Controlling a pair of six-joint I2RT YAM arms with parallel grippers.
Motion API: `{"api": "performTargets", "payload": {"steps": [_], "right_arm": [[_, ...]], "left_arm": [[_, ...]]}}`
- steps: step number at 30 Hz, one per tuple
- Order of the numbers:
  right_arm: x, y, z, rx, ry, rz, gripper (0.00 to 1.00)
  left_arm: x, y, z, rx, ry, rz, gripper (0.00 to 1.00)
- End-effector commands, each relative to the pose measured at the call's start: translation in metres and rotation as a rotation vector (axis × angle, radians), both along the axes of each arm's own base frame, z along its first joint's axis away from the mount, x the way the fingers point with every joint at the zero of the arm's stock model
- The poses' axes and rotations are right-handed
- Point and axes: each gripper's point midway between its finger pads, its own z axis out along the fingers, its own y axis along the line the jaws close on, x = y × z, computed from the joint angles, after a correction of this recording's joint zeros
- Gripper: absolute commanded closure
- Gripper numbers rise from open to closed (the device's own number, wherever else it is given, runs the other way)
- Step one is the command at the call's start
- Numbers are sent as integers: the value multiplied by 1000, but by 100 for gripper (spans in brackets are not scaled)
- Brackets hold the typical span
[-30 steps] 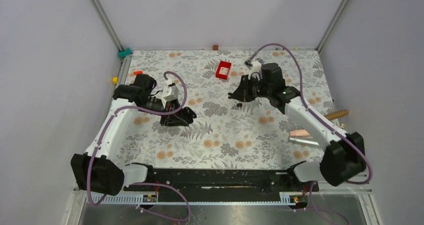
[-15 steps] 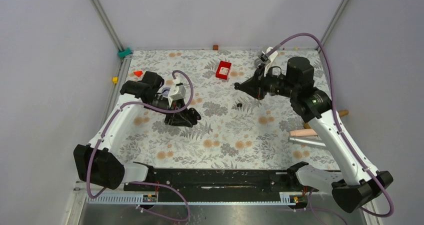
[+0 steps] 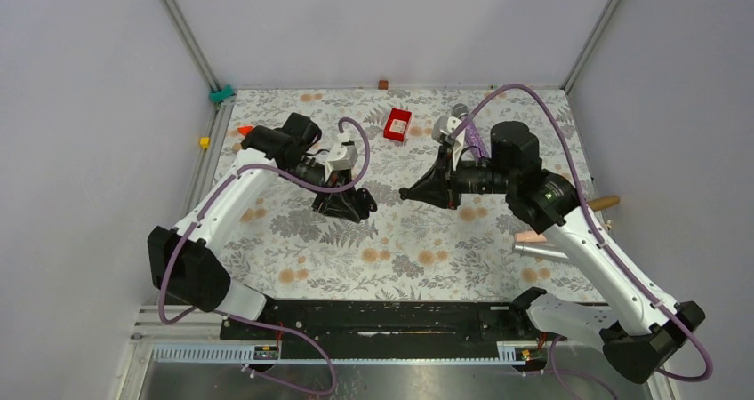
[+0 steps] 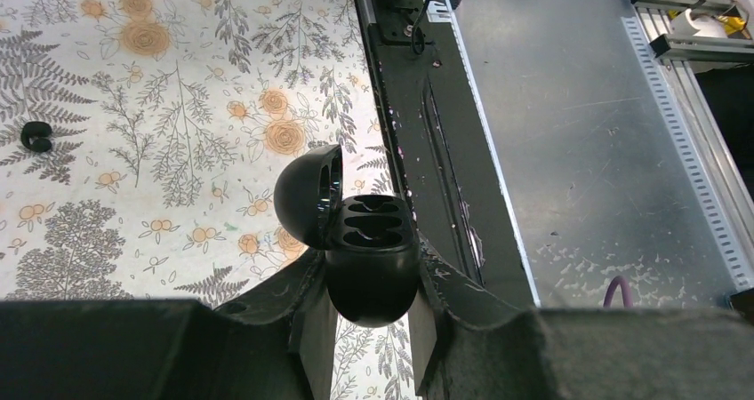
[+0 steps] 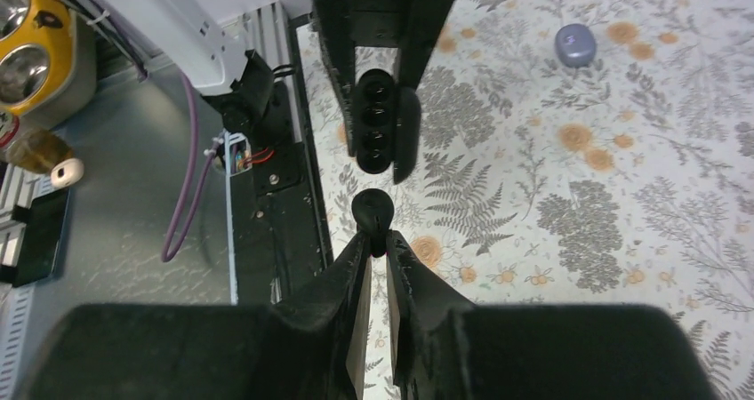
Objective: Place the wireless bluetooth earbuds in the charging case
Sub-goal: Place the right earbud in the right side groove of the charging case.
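My left gripper [image 4: 372, 271] is shut on the charging case [image 4: 373, 280], a glossy black oval clamshell. Its lid [image 4: 307, 191] hangs open and its slots [image 4: 369, 222] look empty. My right gripper [image 5: 375, 240] is shut on one small black earbud [image 5: 372, 210], pinched at its fingertips. It points at the case [image 5: 378, 124], with a short gap between them. From above, the left gripper [image 3: 360, 206] and right gripper [image 3: 405, 193] face each other at mid-table. A second earbud [image 4: 36, 137] lies on the floral cloth.
A lavender-grey pebble-shaped object [image 5: 576, 44] lies on the cloth behind the left arm. A red box [image 3: 397, 124] stands at the back centre. A wooden handle [image 3: 597, 204], a pink piece [image 3: 533, 236] and a silver cylinder [image 3: 538, 251] lie at the right edge. A black rail [image 3: 382, 316] runs along the near edge.
The left arm has carried the open case to the right, toward the middle. The right gripper has swung up with the earbud and now faces the case.
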Motion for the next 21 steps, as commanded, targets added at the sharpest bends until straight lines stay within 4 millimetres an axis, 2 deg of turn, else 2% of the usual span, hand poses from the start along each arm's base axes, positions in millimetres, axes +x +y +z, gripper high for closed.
{"api": "performTargets", "payload": {"steps": [1,6,15,21], "right_arm": [[-13,10,-5,3,-22,85,82],[-12,18,-16,-15,-4,98,82],[-5,29,-20,-8,28,62,82],[-4,31,-23,-18,24,58,81]], "left_arm": [[2,-8,15,-72,-17,-29,100],[-2,-12,16,-85,-3,-45,100],[3,-17,3,-54,3,0,100],[8,-18,2,-40,-1,30,100]]}}
